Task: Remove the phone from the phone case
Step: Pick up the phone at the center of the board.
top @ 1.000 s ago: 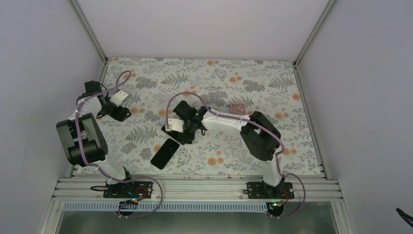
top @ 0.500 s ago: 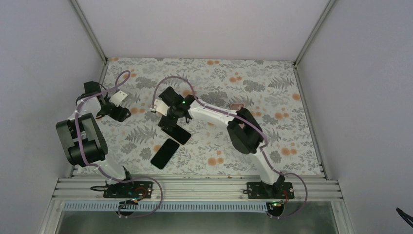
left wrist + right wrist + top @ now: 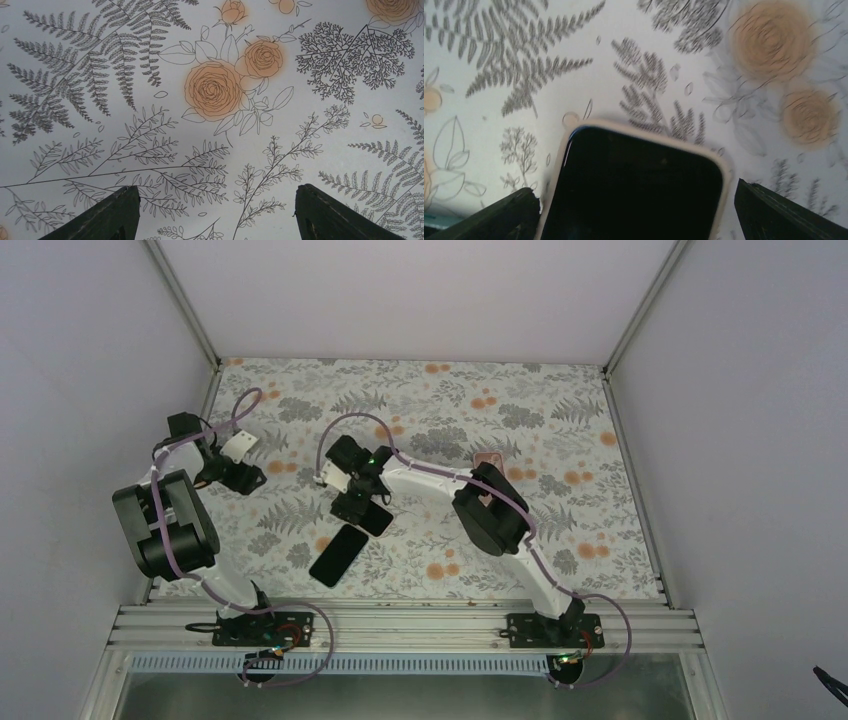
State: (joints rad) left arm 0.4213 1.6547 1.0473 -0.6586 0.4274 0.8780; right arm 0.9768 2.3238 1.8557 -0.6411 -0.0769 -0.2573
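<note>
Tabletop [image 3: 634,60] bears phone [image 3: 634,190] between right fingers [image 3: 496,220].

Glossy phone [image 3: 634,195] in matt cream case [image 3: 649,134] on matt floral tabletop [image 3: 574,60].

Right wrist view is smeared. The phone [image 3: 634,195] and its phone case [image 3: 726,200] run off the bottom edge. From above, my right gripper [image 3: 352,500] covers one end of them.

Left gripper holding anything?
No: in the left wrist view the left gripper is open, with only the floral table cover showing between its fingers.
</note>
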